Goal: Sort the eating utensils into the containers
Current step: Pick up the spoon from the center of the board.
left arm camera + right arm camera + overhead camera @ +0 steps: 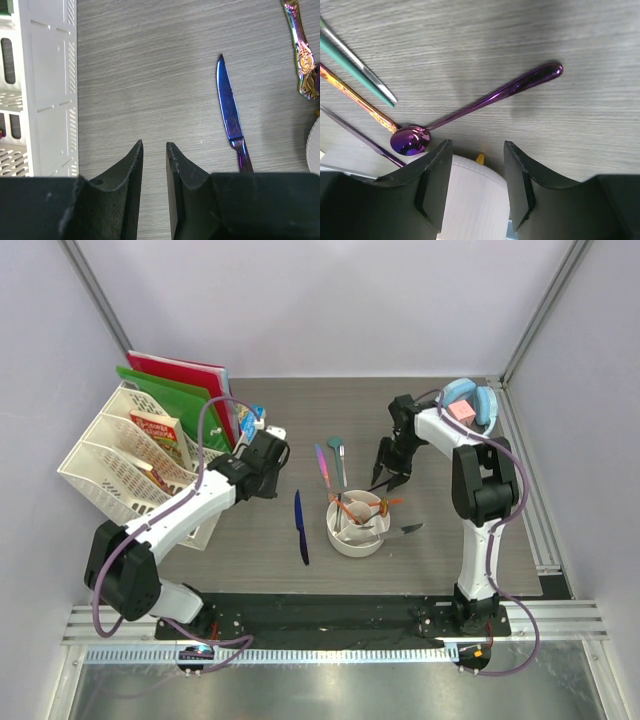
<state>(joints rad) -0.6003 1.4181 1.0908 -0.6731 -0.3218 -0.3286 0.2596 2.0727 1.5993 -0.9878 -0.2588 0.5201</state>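
In the left wrist view, the dark blue knife [229,107] loses the end of its handle behind the left gripper [154,146]. The iridescent piece [301,55] is cut by the top edge. Only a sliver of the white cup [315,150] shows at the right edge, and the lattice rack [45,90] runs off the left.

In the right wrist view, the cup is partly covered by the fingers of the right gripper [474,150] and cut by the bottom edge. A yellow tip [480,158] pokes over its rim, too little to name. The teal piece [355,71], silver piece [375,81] and gold piece [360,99] run off the left edge. So does the dark purple piece [360,136], whose other end is lost at the gripper.

From above, which compartments hold the pieces standing in the cup is too small to tell. The right arm partly hides the light blue bowl [464,388].
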